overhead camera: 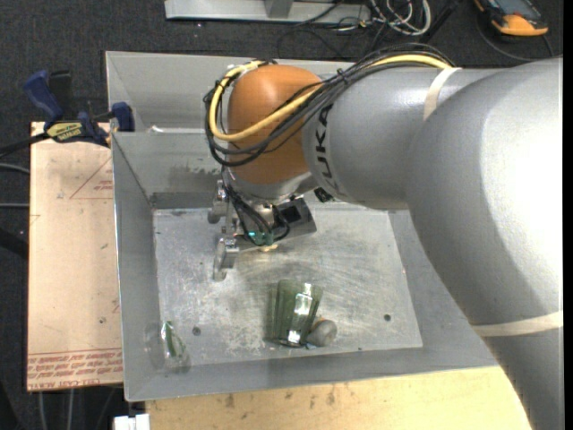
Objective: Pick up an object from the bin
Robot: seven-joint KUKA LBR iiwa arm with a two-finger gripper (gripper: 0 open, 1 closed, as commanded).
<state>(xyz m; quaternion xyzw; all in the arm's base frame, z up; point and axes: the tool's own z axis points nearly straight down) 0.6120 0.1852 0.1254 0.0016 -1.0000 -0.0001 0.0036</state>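
gripper (226, 256) low over bare floor of bin (358, 267), grip state cannot be told; green-tinted clear block (294, 314) near it, grey round lump (322, 331) touching block

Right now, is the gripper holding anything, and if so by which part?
Nothing held that I can see. The gripper is over bare bin floor, apart from the greenish clear packet and the small clear piece in the corner.

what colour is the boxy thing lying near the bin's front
The block is translucent green; camera view.
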